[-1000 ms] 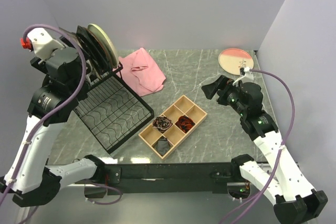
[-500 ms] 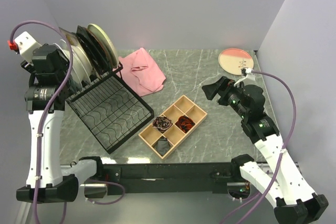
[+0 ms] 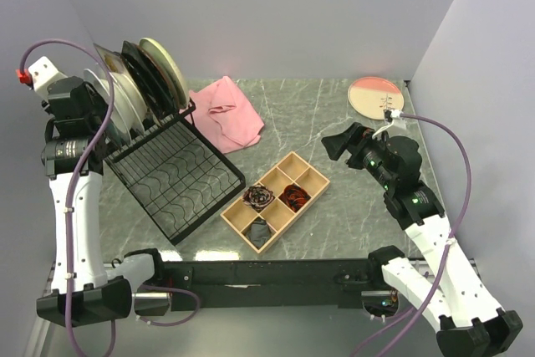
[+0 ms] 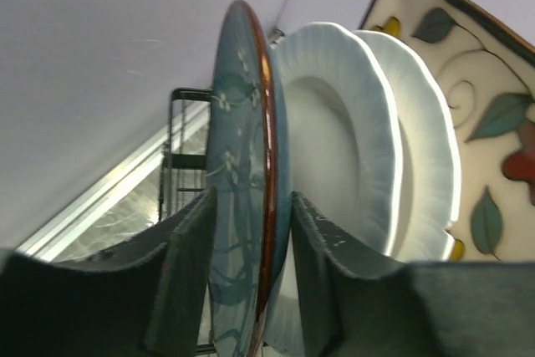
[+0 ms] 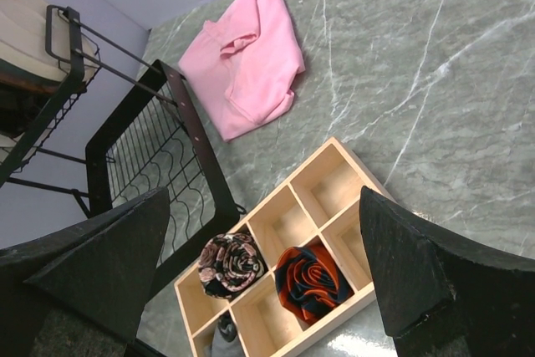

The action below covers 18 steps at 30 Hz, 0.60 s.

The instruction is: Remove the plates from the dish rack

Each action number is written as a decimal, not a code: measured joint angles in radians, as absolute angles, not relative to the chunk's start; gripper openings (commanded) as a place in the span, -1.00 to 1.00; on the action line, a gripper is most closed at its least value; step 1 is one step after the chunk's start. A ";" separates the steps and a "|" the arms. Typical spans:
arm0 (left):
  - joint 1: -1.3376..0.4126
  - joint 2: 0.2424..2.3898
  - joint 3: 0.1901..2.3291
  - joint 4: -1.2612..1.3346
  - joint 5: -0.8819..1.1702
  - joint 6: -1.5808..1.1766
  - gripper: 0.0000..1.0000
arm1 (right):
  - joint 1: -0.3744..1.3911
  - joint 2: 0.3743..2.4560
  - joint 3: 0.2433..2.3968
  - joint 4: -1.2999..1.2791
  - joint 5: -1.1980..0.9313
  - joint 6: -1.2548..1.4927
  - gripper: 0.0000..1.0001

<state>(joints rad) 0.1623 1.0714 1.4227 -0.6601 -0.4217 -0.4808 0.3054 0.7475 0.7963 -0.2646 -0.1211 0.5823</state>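
Your left tool (image 4: 252, 203) stands narrow astride the rim of the teal plate (image 4: 238, 114), one finger on each face. The plate sits upright at the outer end of the row in the rack (image 3: 180, 180), at the far left of the worktop (image 3: 326, 114). You cannot tell from here whether the pads are truly biting, and that is the chief danger: lift on a half-grip and the glazed rim may slide out, dropping the plate onto the wires. The white plate (image 4: 351, 156) leans just behind it, with one finger wedged between the two. Pull at an angle and you may drag it, or tip the floral plate (image 4: 493, 114) beyond. The hold is on the rim alone, so the plate may swing once free. Your right tool (image 3: 336, 143) hangs wide and empty over the right side, near the pink plate (image 3: 375, 95) lying flat there. Carry the teal one clear of the tray (image 3: 311, 175) and cloth (image 3: 230, 113).
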 measured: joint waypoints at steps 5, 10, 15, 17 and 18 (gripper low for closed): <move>0.163 1.069 1.421 -0.654 -0.377 -0.480 -0.25 | 0.305 0.742 0.796 -0.263 -0.121 0.582 1.00; 0.163 1.069 1.421 -0.653 -0.361 -0.481 -0.42 | 0.305 0.732 0.796 -0.262 -0.121 0.582 1.00; 0.163 1.069 1.422 -0.650 -0.362 -0.477 -0.66 | 0.305 0.728 0.796 -0.260 -0.121 0.581 1.00; 0.163 1.069 1.423 -0.648 -0.355 -0.471 -0.77 | 0.305 0.728 0.796 -0.258 -0.121 0.581 1.00; 0.162 1.069 1.424 -0.648 -0.348 -0.466 -0.89 | 0.305 0.728 0.796 -0.257 -0.121 0.581 1.00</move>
